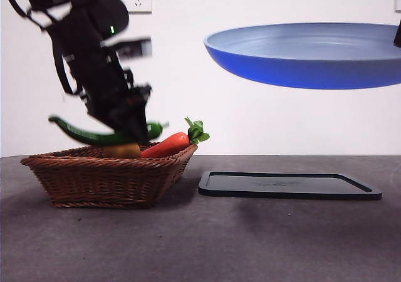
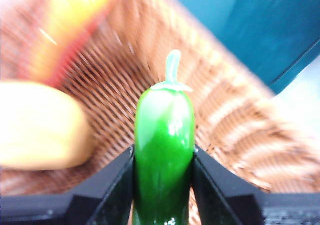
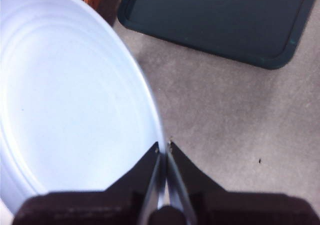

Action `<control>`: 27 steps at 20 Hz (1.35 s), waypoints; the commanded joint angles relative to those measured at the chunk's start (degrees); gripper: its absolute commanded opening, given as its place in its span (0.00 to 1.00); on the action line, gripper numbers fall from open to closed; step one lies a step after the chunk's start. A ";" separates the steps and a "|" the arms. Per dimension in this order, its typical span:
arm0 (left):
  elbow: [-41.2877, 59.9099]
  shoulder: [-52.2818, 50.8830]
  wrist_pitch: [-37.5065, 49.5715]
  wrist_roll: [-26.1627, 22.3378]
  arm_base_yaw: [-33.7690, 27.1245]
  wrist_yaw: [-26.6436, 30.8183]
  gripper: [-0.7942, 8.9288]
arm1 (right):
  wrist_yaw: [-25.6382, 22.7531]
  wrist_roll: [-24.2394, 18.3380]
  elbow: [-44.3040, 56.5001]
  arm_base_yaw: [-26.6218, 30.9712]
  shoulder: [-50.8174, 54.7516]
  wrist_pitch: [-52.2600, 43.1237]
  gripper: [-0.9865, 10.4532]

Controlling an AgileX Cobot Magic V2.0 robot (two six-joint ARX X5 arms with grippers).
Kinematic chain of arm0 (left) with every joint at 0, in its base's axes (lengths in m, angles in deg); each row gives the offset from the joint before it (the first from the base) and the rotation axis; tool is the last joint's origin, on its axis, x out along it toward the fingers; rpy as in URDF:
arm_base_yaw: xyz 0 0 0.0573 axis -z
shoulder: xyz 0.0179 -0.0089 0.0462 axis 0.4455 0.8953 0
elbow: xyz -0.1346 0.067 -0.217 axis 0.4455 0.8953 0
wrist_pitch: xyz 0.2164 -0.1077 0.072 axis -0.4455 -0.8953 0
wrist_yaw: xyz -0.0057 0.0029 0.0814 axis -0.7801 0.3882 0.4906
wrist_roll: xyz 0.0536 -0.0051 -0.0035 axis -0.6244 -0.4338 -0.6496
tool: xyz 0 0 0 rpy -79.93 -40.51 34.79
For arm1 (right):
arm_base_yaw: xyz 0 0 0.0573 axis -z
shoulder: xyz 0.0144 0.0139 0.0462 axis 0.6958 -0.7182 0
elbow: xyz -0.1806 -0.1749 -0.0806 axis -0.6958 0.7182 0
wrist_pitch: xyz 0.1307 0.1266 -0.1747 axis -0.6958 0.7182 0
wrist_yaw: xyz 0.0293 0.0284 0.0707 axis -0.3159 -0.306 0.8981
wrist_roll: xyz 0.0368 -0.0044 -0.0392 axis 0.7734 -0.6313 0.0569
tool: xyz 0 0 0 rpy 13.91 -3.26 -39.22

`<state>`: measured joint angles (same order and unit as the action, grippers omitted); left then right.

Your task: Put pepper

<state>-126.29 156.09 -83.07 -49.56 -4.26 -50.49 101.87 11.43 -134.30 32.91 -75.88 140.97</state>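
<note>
The green pepper (image 1: 81, 133) is long, curved and glossy. My left gripper (image 1: 135, 131) is shut on it and holds it level just above the wicker basket (image 1: 106, 175). In the left wrist view the pepper (image 2: 165, 150) sits between the two black jaws, stem end away from the camera. My right gripper (image 3: 163, 147) is shut on the rim of a blue plate (image 3: 65, 95). It holds the plate (image 1: 307, 53) high in the air above the black tray (image 1: 288, 185).
An orange-red carrot (image 1: 166, 145) with a green leafy top and a yellow-orange fruit (image 1: 122, 150) lie in the basket. The black tray lies flat on the grey table to the right of the basket.
</note>
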 commanded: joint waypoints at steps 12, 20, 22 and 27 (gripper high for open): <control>-1.14 -15.47 -0.42 4.96 15.10 -12.28 0.21 | 6.14 11.63 -0.83 -2.54 -21.84 -16.44 0.09; -1.14 -5.53 5.09 4.74 22.27 -9.05 0.21 | 6.69 12.63 -0.83 -5.14 -23.54 -16.87 0.09; -1.14 -2.58 6.01 4.90 22.25 -9.35 0.21 | 8.15 12.68 -0.83 -5.14 -23.54 -16.81 0.09; -1.14 0.76 7.76 4.87 22.36 -9.62 0.21 | 9.18 12.52 -0.83 -5.14 -23.54 -16.11 0.09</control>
<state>-126.59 155.54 -75.90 -44.88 17.51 -60.00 110.20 23.58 -134.28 27.97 -98.92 125.39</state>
